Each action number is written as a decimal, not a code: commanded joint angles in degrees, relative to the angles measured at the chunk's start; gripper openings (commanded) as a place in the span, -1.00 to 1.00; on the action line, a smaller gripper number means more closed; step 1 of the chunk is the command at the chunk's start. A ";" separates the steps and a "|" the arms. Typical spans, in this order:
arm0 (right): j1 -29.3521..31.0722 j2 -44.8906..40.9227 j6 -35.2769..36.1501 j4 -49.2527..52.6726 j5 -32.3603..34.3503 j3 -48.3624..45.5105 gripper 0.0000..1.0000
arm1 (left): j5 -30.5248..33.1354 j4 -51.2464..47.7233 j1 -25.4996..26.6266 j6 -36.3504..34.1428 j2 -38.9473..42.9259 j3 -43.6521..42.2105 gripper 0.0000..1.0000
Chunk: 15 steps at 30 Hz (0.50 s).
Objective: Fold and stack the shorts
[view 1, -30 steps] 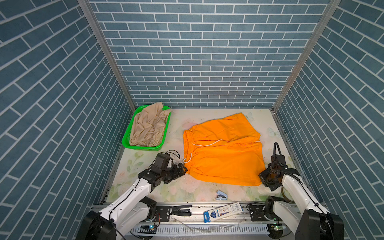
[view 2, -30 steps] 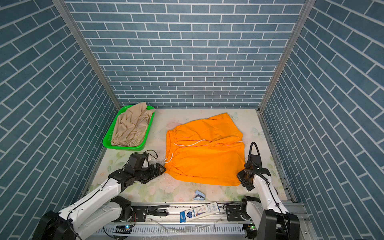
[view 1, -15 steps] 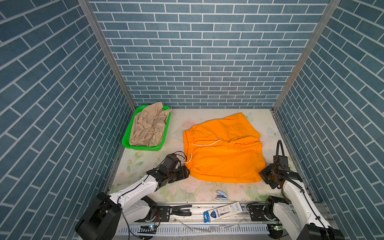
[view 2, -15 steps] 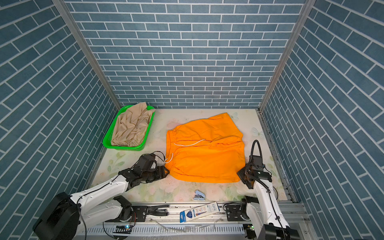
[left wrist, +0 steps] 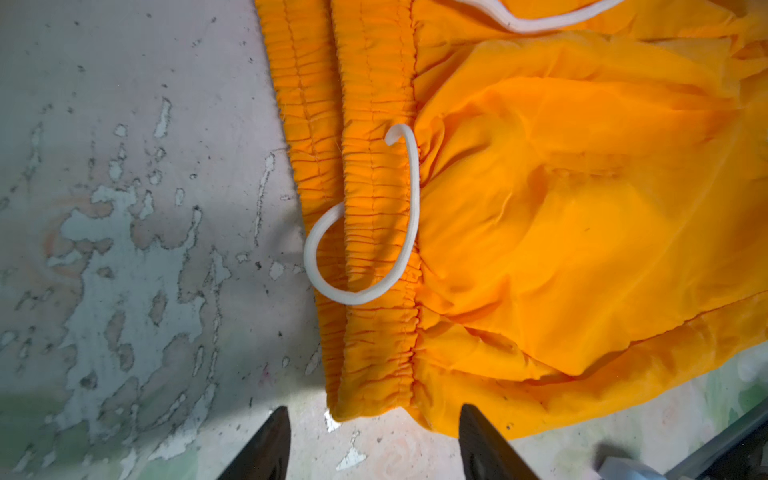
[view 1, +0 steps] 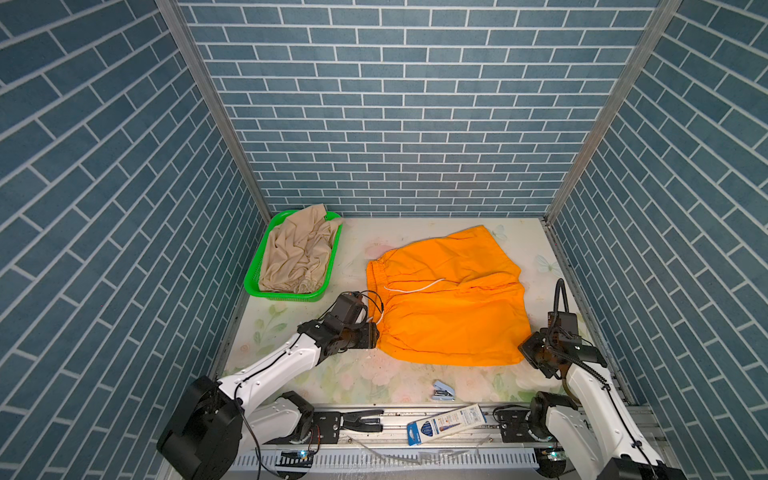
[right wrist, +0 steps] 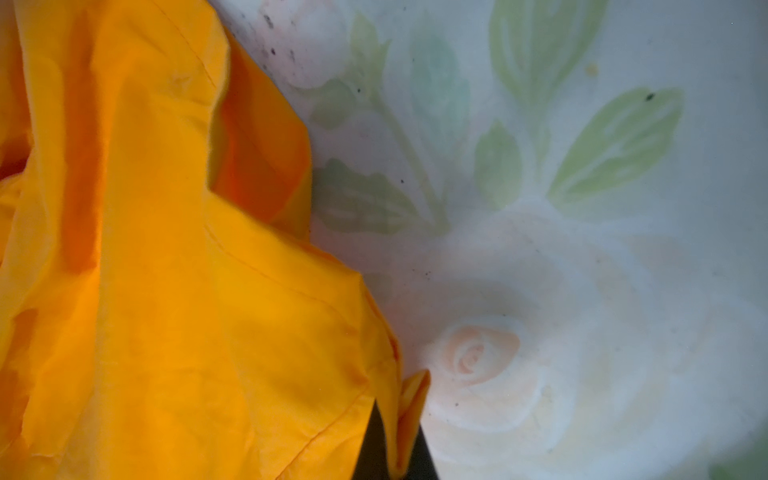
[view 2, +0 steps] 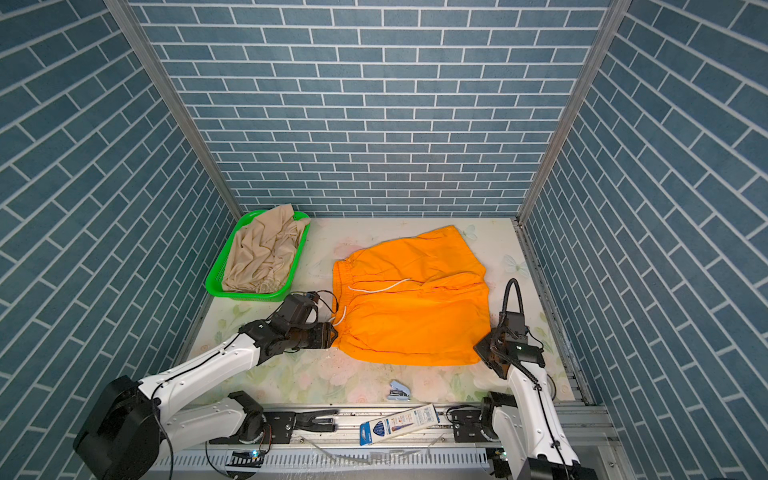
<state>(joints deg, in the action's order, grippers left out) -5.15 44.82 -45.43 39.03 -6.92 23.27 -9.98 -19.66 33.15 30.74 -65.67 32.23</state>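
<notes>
Left wrist view: left pincer (left wrist: pixel 372 415) is standing spread astride the waistband corner of the orange shorts (left wrist: pixel 561 228), which are lying flat on the bench (left wrist: pixel 124 208) just ahead.
Right pincer (right wrist: pixel 397 428) is pinching the near hem corner, probably so both near corners can lift together for a fold; far beyond the left pincer, the beige shorts (view 1: pixel 297 253) are waiting crumpled in the green basket (view 1: pixel 286 296).
</notes>
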 commanded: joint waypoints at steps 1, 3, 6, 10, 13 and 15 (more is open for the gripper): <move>0.31 -1.04 1.92 1.81 0.24 1.78 -1.00 | -2.40 -2.79 0.25 -2.77 -2.40 0.56 0.25; 0.26 -0.96 2.39 1.60 0.41 2.00 -1.00 | -3.22 -1.74 0.41 -2.75 -3.40 0.13 0.22; 0.29 -0.78 3.07 1.73 0.68 2.33 -1.00 | -3.43 -0.42 0.36 -3.85 -4.74 0.12 0.17; 0.31 -0.87 3.32 1.58 0.59 2.70 -1.00 | -4.84 1.37 0.35 -5.88 -7.48 1.11 -0.08; 0.31 -0.79 3.76 1.49 -0.24 3.01 -1.00 | -6.33 1.81 0.39 -6.27 -9.05 1.59 -0.27; 0.29 -0.72 3.68 2.16 0.01 3.40 -1.00 | -7.20 1.84 0.38 -6.44 -9.79 2.08 -0.36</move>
<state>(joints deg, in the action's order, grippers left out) -5.15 44.36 -43.03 39.57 -7.09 24.29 -15.14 -18.44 33.21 25.74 -74.72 32.56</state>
